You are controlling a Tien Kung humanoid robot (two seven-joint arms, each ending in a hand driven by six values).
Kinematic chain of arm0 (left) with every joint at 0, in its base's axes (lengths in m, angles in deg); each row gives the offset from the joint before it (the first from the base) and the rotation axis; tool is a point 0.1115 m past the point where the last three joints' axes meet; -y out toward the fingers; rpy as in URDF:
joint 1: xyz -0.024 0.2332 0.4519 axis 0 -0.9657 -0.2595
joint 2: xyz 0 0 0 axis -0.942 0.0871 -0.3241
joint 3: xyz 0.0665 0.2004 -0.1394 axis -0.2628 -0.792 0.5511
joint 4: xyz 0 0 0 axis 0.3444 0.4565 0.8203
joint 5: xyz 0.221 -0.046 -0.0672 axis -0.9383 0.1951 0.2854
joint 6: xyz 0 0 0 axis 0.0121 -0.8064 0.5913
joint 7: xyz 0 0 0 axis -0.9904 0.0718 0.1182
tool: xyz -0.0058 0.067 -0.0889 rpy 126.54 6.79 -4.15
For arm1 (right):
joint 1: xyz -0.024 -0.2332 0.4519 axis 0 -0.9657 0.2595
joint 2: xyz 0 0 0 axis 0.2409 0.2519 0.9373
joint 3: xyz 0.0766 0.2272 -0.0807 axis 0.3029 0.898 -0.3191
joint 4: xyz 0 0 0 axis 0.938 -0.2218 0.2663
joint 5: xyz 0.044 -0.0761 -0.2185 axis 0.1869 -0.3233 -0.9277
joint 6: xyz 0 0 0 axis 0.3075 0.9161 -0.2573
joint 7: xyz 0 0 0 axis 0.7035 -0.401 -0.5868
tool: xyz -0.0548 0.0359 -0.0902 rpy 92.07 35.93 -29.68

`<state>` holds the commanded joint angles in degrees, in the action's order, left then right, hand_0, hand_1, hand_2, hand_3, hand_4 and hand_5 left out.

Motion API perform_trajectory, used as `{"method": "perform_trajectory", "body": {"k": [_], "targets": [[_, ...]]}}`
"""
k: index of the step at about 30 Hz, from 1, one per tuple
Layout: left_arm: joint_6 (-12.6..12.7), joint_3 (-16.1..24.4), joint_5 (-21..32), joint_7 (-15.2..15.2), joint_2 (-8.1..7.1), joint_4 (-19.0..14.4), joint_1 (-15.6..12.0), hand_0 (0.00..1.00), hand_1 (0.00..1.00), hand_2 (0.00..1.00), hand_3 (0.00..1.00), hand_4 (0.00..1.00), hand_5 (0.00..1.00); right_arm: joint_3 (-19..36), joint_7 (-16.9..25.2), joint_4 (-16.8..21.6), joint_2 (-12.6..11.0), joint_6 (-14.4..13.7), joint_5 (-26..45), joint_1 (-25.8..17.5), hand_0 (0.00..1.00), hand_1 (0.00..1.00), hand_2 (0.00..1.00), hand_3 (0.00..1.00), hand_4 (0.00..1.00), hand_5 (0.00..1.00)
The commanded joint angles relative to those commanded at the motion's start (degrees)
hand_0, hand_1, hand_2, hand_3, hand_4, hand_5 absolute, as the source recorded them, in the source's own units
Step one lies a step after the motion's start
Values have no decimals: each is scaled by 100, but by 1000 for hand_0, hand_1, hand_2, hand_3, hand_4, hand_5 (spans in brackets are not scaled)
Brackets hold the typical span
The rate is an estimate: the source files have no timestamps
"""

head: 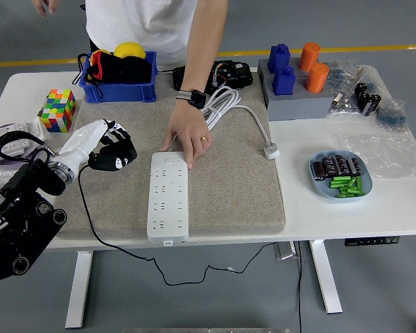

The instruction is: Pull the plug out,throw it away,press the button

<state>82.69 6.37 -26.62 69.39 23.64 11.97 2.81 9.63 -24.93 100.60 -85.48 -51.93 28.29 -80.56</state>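
A white power strip (168,201) lies lengthwise on the grey mat (243,194), with no plug in its sockets. My left hand (114,152) is to the left of the strip, over the mat's left part, apart from the strip. Its fingers are curled on a black plug, from which a black cable (83,201) hangs down over the table's front edge. A person's hand (187,135) with a watch rests its fingertips on the strip's far end. My right hand is out of view.
A blue bin (118,90) stands at the back left, with a colour cube (59,109) and a wall socket (10,139) to its left. A coiled white cable (225,104) lies on the mat. A grey block with cylinders (295,97) and a blue plate of batteries (340,175) are on the right.
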Motion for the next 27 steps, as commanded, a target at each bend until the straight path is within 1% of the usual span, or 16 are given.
{"method": "perform_trajectory", "body": {"k": [2, 3, 8, 9, 14, 15, 20, 21, 24, 26, 27], "targets": [[-33, -36, 37, 2, 10, 59, 5, 604, 449, 479, 595, 599, 2, 1, 1, -1, 1, 0, 2, 1, 728, 677, 660, 638, 743, 596], [-45, -67, 79, 22, 12, 79, 7, 749, 690, 672, 704, 785, 2, 0, 1, -1, 1, 1, 1, 1, 728, 677, 661, 638, 743, 596], [-21, -105, 170, 53, 36, 91, -1, 749, 690, 672, 704, 785, 2, 0, 1, 0, -1, 2, -4, -4, 728, 677, 661, 638, 743, 596], [-13, -111, 172, 53, 38, 89, 1, 773, 783, 769, 816, 873, 2, 1, 2, -1, -2, 2, -3, -6, 728, 677, 660, 638, 743, 596], [-29, -144, 153, 18, 33, 94, 36, 773, 783, 769, 816, 873, 2, 58, -2, -6, -1, 8, -31, -3, 728, 677, 660, 638, 743, 596], [-32, -148, 142, 11, 30, 82, 38, 828, 854, 818, 850, 903, 2, 71, -1, -4, -2, 9, -36, 0, 728, 677, 660, 638, 743, 596], [-27, -133, 111, -4, 12, -31, 30, 828, 854, 818, 850, 903, 2, 65, -3, -1, -13, 10, -35, 9, 728, 677, 660, 638, 743, 596], [-22, -124, 111, -8, 5, -74, 20, 822, 838, 808, 840, 911, 2, 62, -3, 0, -15, 10, -33, 10, 728, 677, 660, 637, 743, 597], [-19, -129, 176, -49, -62, -431, -22, 822, 838, 808, 840, 911, 2, 37, -2, -5, -26, 6, -27, 16, 728, 677, 660, 637, 743, 597], [-85, -211, 280, -98, -122, -682, -21, 822, 838, 808, 840, 911, 2, 22, -1, -7, -34, 5, -25, 17, 728, 677, 660, 637, 743, 597], [-121, -249, 307, -125, -141, -784, -15, 484, 545, 540, 778, 696, 2, 14, -1, -7, -37, 6, -23, 19, 728, 677, 660, 637, 742, 595]]}}
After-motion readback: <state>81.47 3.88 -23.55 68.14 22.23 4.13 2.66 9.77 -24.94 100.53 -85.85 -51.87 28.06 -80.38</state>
